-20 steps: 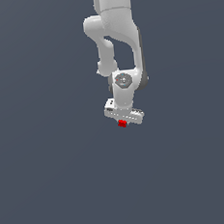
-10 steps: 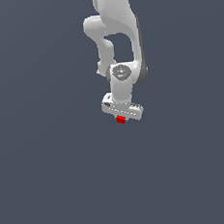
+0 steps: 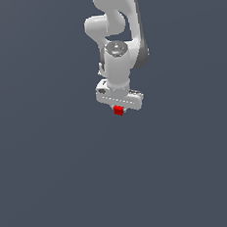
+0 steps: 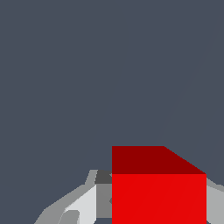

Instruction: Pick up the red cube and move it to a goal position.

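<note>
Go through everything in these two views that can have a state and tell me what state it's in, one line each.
red cube: held between the gripper fingers, sitting level; in the exterior view it shows just below the white gripper body.
gripper: shut on the red cube, pointing downward.
arm: bent over and reaching down from the top of the exterior view.

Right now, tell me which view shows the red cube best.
The wrist view: the red cube fills the frame's lower part, two faces clear, between the tool's fingers. The exterior view shows only a small red speck under the tool.
</note>
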`<action>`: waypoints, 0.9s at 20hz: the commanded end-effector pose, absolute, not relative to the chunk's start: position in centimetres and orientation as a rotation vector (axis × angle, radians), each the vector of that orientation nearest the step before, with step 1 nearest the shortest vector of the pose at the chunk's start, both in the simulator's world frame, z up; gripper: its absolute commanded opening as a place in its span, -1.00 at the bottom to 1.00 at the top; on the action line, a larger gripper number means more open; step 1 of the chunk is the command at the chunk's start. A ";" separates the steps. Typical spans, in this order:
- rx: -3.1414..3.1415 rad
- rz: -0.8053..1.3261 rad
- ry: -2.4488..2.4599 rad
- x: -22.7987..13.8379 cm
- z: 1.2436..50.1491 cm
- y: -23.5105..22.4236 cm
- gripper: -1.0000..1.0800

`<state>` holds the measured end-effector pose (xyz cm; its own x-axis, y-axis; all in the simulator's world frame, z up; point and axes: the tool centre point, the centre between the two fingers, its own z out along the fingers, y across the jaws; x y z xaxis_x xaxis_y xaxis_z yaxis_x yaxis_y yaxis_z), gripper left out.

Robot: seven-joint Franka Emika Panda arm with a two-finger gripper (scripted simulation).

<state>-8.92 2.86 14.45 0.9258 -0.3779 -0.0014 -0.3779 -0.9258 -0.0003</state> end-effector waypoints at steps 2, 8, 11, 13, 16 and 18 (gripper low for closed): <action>-3.082 0.001 0.606 -9.1 18.3 2.0 -1.00; -3.082 0.001 0.606 -9.2 24.6 0.6 -1.00; -3.083 0.001 0.607 -9.2 27.7 -0.1 -1.00; -3.083 0.001 0.607 -9.3 29.7 -0.5 -1.00; -3.083 0.001 0.607 -9.3 32.7 -1.2 -1.00; -3.083 0.001 0.607 -9.3 34.8 -1.6 -1.00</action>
